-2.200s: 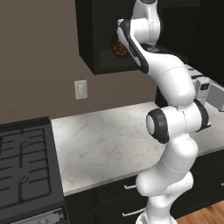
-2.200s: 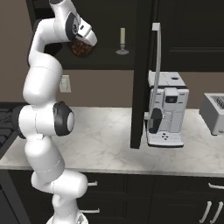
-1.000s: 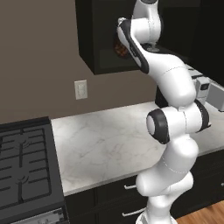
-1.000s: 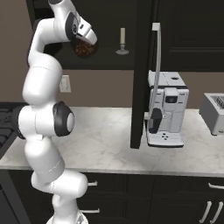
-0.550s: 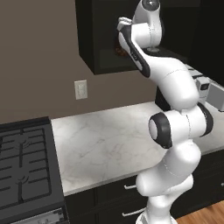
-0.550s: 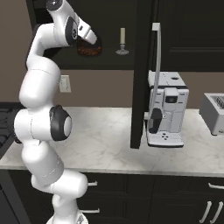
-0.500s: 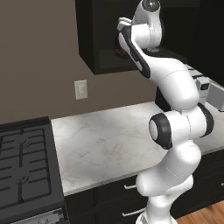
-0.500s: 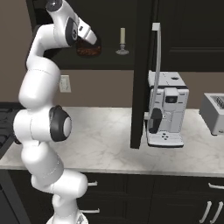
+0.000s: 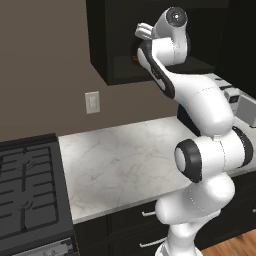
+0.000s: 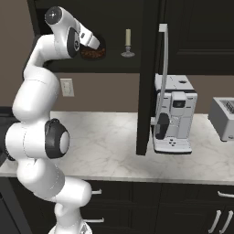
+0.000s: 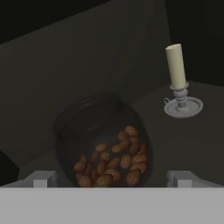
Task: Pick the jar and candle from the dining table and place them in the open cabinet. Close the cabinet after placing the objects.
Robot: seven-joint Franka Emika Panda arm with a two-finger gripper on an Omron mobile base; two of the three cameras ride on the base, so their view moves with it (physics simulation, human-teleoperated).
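Note:
The jar [image 11: 105,148], clear glass with brown chunks inside, stands on the shelf of the black cabinet [image 10: 114,64]. My gripper [image 11: 111,179] is open, with a fingertip [image 11: 41,179] on each side of the jar and a gap to the glass. From the right base view the jar [image 10: 93,53] sits just under the hand [image 10: 91,43] at the left end of the shelf. The cream candle [image 11: 177,70] on its silvery holder stands upright further along the shelf, to the jar's right [image 10: 128,39]. The cabinet door [image 10: 146,77] hangs open, its silver bar handle [image 10: 164,77] facing right.
Below the cabinet runs a marble counter [image 10: 114,141] with a coffee machine [image 10: 173,114] behind the open door and a toaster [image 10: 224,119] at the far right. A black stove [image 9: 27,195] lies at the left. A wall outlet [image 9: 92,102] sits above the counter.
The upper arm and wrist have risen and tilted. The candle and the door have not moved.

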